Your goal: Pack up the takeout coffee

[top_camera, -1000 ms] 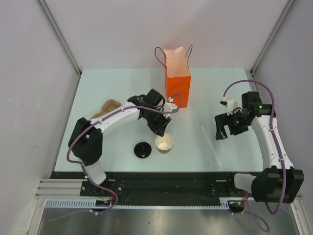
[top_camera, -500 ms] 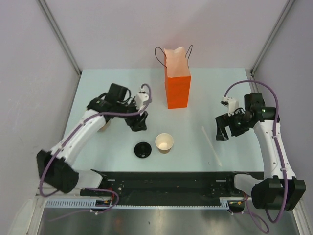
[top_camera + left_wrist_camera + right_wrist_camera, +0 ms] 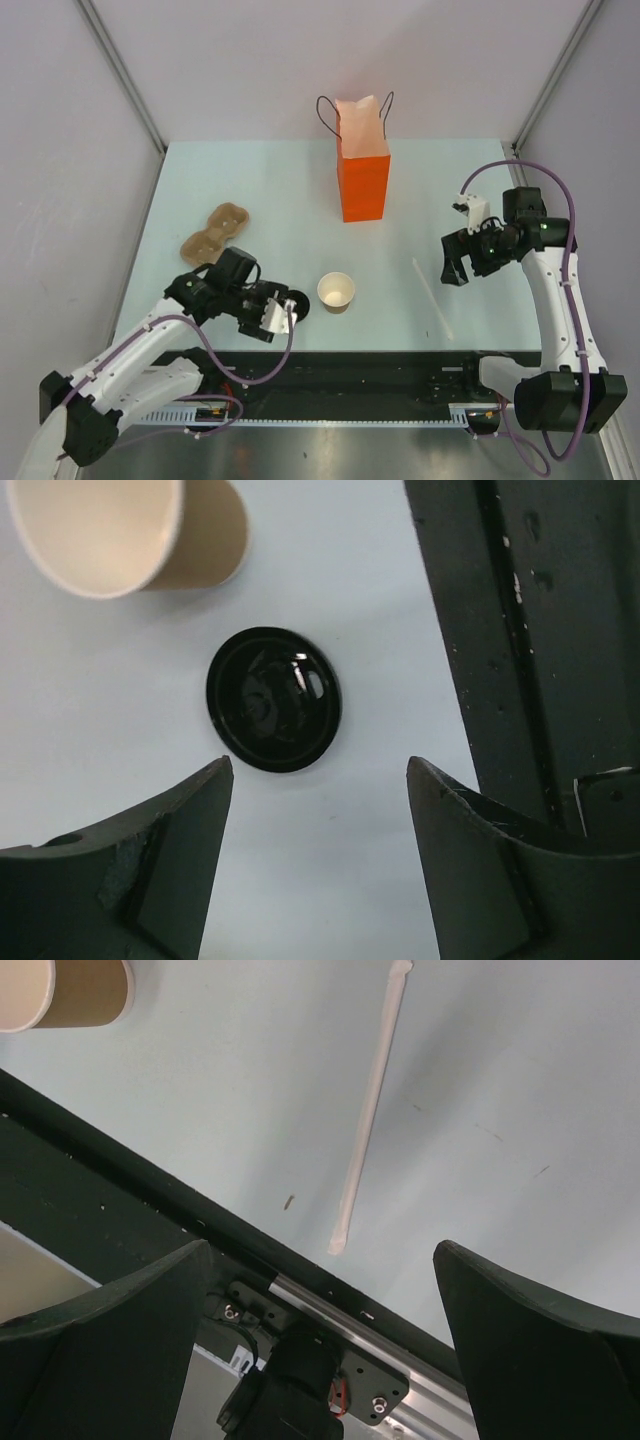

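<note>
Looking down from the top camera, we see the left gripper point(image 3: 278, 312) low over the near part of the pale table point(image 3: 250, 180), its jaws spread and empty. In the left wrist view we find the round black lid point(image 3: 273, 700) lying flat on the table just beyond the gap between the two fingers, touching neither. The kraft-paper cup point(image 3: 336, 291) stands upright and uncovered just right of the lid, apart from it, its cream inside exposed. We note the right gripper point(image 3: 456, 265) held above the right side of the table, jaws also spread and holding nothing; a thin white straw point(image 3: 432, 298) lies near it. The orange paper bag point(image 3: 363, 165) stands upright at the far middle, well apart from the cup, and a brown cup carrier point(image 3: 213, 233) lies at the left
</note>
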You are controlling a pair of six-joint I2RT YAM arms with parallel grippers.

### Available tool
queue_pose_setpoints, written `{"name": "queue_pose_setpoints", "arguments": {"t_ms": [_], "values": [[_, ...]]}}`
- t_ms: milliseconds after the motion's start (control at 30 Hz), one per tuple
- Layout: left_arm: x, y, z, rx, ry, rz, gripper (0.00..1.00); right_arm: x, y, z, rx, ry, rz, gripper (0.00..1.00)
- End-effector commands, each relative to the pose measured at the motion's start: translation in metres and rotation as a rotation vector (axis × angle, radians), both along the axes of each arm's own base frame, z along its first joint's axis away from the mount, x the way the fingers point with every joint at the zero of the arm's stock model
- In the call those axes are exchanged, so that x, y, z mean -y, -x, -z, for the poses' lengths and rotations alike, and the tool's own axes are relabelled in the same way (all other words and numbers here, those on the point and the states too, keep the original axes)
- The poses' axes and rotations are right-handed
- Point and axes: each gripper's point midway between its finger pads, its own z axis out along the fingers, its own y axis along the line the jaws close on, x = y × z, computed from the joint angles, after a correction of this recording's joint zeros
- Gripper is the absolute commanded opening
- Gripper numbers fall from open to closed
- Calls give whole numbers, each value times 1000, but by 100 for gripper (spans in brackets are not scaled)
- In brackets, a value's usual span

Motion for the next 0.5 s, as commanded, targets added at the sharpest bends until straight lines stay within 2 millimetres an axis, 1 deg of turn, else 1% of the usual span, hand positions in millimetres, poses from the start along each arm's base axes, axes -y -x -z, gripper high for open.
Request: {"name": "queue_pose_setpoints", "arguments": {"t_ms": [0, 67, 267, 400, 467], "values": [[7, -6, 15, 150, -78, 187, 74, -4, 2, -8, -11, -20, -24, 100], [10, -8, 21, 160, -92, 209, 69, -5, 4, -7, -20, -23, -31, 100], [16, -9, 46, 152, -150, 255, 60, -6, 2, -5, -29, -27, -34, 100], [18, -8, 63, 142, -182, 275, 57, -5, 2, -3, -42, -20, -35, 100], [15, -9, 74, 122, -212, 270, 56, -5, 1, -2, -45, -20, -35, 100]]}}
